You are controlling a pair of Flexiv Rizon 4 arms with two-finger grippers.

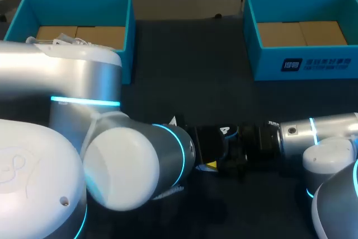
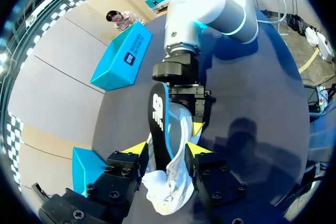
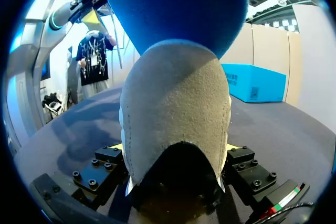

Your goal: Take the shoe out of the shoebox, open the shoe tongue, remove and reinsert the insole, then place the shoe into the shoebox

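The grey-and-white shoe with a black sole [image 2: 157, 116] is at the lower centre of the head view (mostly hidden behind an arm), above the dark surface [image 1: 190, 82]. The left end effector [image 2: 167, 150] and the right end effector [image 3: 176, 150] each clamp one end. A teal cardboard shoebox [image 1: 84, 4] stands at the upper left, and a second teal shoebox [image 1: 302, 65] at the upper right.

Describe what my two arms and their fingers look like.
Both the left arm and right arm are silver-white rounded tubes with glowing cyan rings at the joints. The left gripper and right gripper are black bolted blocks; their fingers end in bright yellow wedge tips.
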